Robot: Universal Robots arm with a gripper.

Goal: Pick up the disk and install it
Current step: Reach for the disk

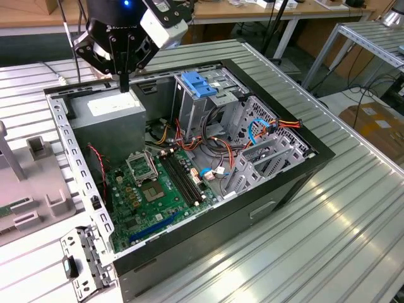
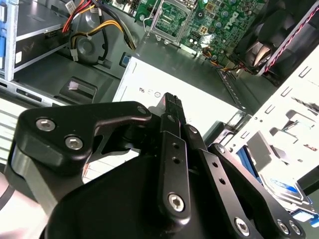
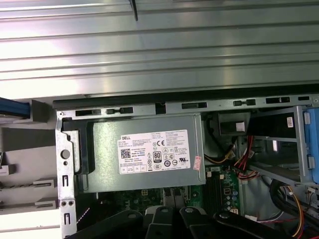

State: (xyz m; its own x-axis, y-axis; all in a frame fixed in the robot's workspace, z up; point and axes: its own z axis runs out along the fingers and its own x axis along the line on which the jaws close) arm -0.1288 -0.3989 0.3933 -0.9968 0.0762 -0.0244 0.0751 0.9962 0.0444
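Observation:
My gripper [image 1: 124, 84] hangs over the back corner of the open computer case [image 1: 271, 189]. Its black fingers are shut together with nothing between them. In the second wrist view the closed fingertips [image 2: 172, 102] point at the white sticker of the power supply [image 2: 164, 87] just below. What looks like the disk [image 2: 285, 191] shows as a flat piece with a white and blue label. It lies outside the case, past the perforated rear panel [image 2: 294, 114], and is mostly cut off. The gripper is apart from it.
The grey power supply [image 1: 110, 117] fills the case corner under the gripper. A light-blue bracket [image 1: 199, 84] tops the drive cage [image 1: 218, 104]. The motherboard [image 1: 158, 189] and cables [image 1: 265, 129] lie lower. A grey fixture [image 1: 31, 170] stands on the exterior view's left. A ribbed table [image 1: 341, 240] surrounds the case.

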